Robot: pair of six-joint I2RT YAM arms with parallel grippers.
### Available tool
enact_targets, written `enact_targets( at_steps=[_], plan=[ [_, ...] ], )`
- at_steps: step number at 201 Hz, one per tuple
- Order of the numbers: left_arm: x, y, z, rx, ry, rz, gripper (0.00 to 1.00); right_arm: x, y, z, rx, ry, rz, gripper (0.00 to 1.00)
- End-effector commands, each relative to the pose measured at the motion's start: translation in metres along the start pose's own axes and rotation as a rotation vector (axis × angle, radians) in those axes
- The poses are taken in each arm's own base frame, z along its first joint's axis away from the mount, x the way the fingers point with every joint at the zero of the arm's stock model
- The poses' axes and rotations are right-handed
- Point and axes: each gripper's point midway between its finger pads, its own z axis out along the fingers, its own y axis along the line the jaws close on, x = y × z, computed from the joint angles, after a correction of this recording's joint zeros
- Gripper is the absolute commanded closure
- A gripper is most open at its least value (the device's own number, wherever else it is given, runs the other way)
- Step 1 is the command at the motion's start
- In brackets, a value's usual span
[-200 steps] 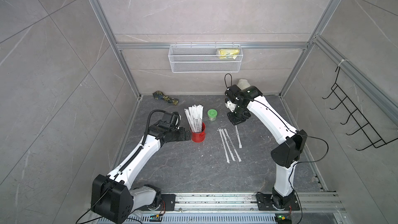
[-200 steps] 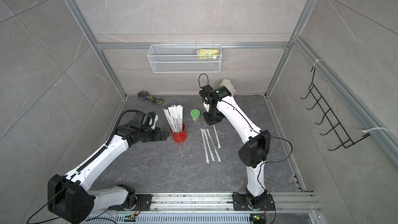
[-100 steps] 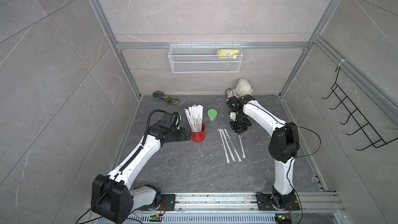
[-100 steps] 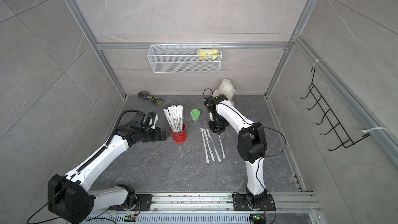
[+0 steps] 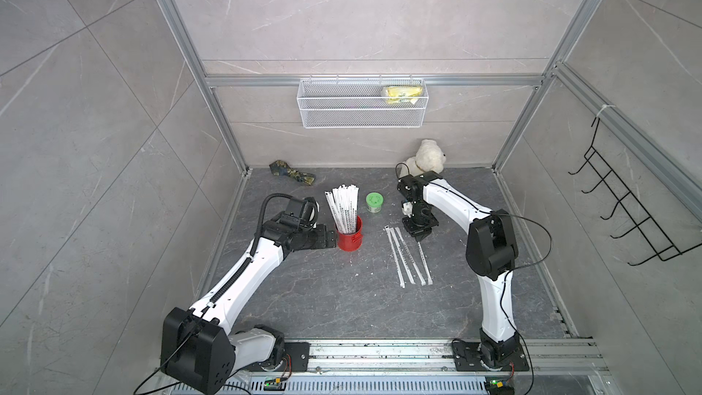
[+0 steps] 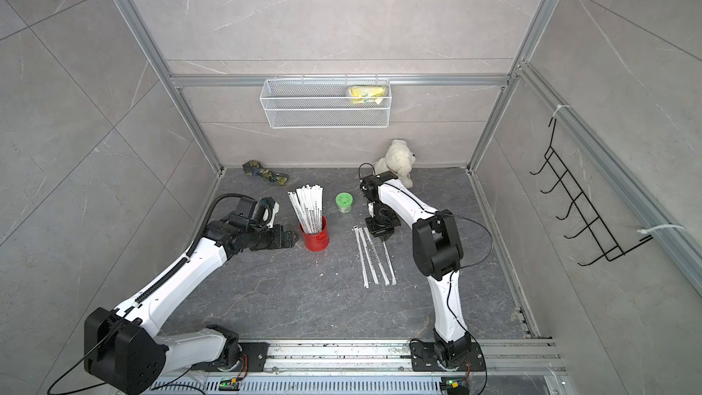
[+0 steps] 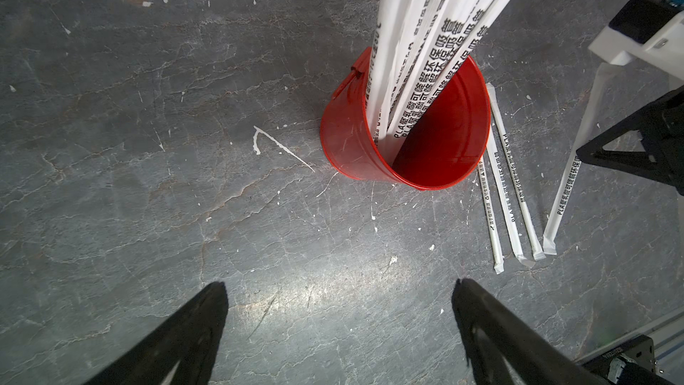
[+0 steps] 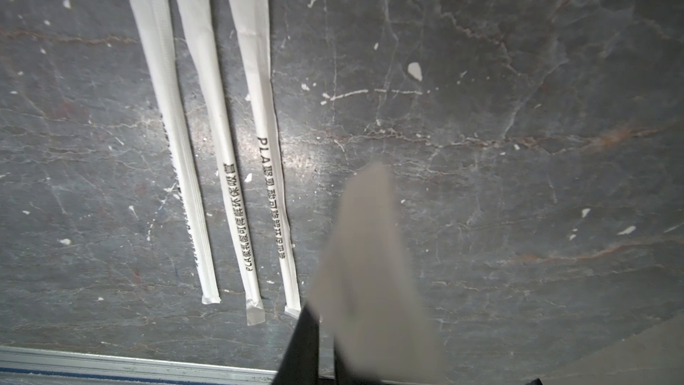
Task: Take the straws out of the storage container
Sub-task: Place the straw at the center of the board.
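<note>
- The straws point(image 5: 343, 207) stand in a bunch inside the storage container point(image 5: 350, 242), the red can. They lean to one side, so part of the can is bare.
- The can sits just in front of the left gripper point(image 7: 338, 285). Its fingers point(image 7: 200, 327) are spread wide. The can is not between them and does not touch them.
- Three loose straws point(image 5: 402, 256) lie side by side on the table point(image 5: 342, 305), close beside the tips of the right gripper point(image 5: 418, 236).
- The right gripper's fingers are pressed together on one end of the held straw point(image 5: 424, 262). This straw slants down from the tips, and its far end looks to be on the table, next to the other three.
- I think the step in hand is laying this fourth straw down.
- Next, the fingers need to let go and lift away without dragging the straw. Then they need to reach the bunch and pinch just one. Lots of straws are in the can.
</note>
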Motion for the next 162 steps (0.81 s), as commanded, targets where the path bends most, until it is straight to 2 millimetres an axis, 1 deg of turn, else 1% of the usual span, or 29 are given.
enact_targets(
  at_steps=[1, 66, 117, 138, 162],
  plan=[
    [-0.01, -0.012, -0.01, 0.037, -0.022, 0.029, 0.01, 0.0, -0.001, 0.013, -0.004, 0.036, 0.018, 0.87],
    [-0.009, -0.012, -0.009, 0.036, -0.02, 0.032, 0.01, 0.0, -0.005, 0.033, 0.022, 0.098, 0.014, 0.86],
    [-0.009, -0.012, -0.009, 0.034, -0.021, 0.033, 0.01, -0.003, -0.005, 0.043, 0.022, 0.113, 0.013, 0.86],
    [-0.009, -0.012, -0.009, 0.034, -0.019, 0.033, 0.01, -0.004, -0.005, 0.044, 0.021, 0.113, 0.014, 0.85],
    [-0.01, -0.012, -0.009, 0.031, -0.021, 0.033, 0.01, -0.006, -0.004, 0.035, 0.012, 0.069, 0.014, 0.84]
  ],
)
